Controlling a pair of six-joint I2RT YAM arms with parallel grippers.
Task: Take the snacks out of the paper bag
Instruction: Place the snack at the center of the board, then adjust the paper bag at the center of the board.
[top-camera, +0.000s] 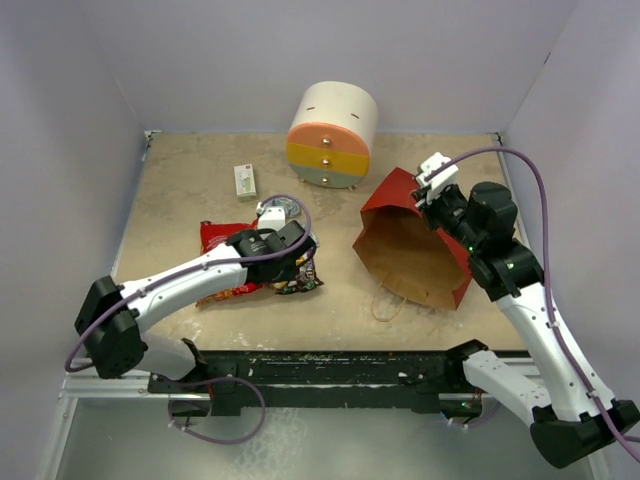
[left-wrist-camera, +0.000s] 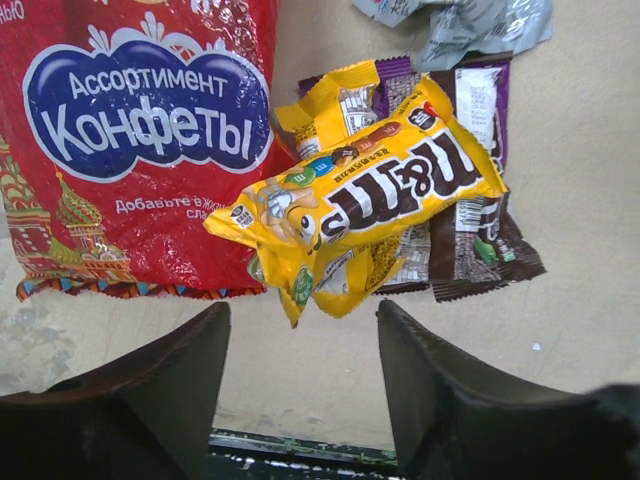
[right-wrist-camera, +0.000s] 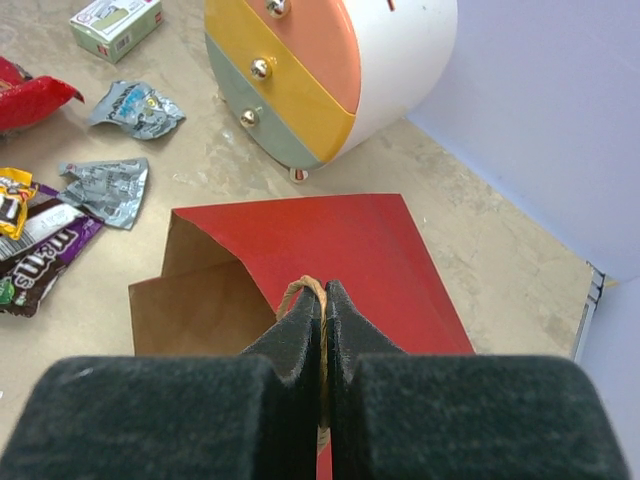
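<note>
The paper bag (top-camera: 410, 250) lies on its side at the right, its brown inside facing the arms. My right gripper (right-wrist-camera: 323, 295) is shut on its twisted handle (right-wrist-camera: 298, 292) at the red upper wall (right-wrist-camera: 350, 240). The snacks lie left of it: a large red bag (left-wrist-camera: 140, 140), a yellow M&M's packet (left-wrist-camera: 370, 195) on top of dark brown packets (left-wrist-camera: 480, 250), and crumpled silver wrappers (right-wrist-camera: 105, 190). My left gripper (left-wrist-camera: 304, 312) hangs open just short of the yellow packet, with nothing between its fingers. In the top view it (top-camera: 300, 262) is over the candy pile (top-camera: 300, 283).
A round white, orange and yellow drawer unit (top-camera: 333, 135) stands at the back, close to the paper bag's far end. A small white-green box (top-camera: 245, 181) lies behind the red snack bag. The bag's second loop handle (top-camera: 388, 303) trails toward the table's front edge.
</note>
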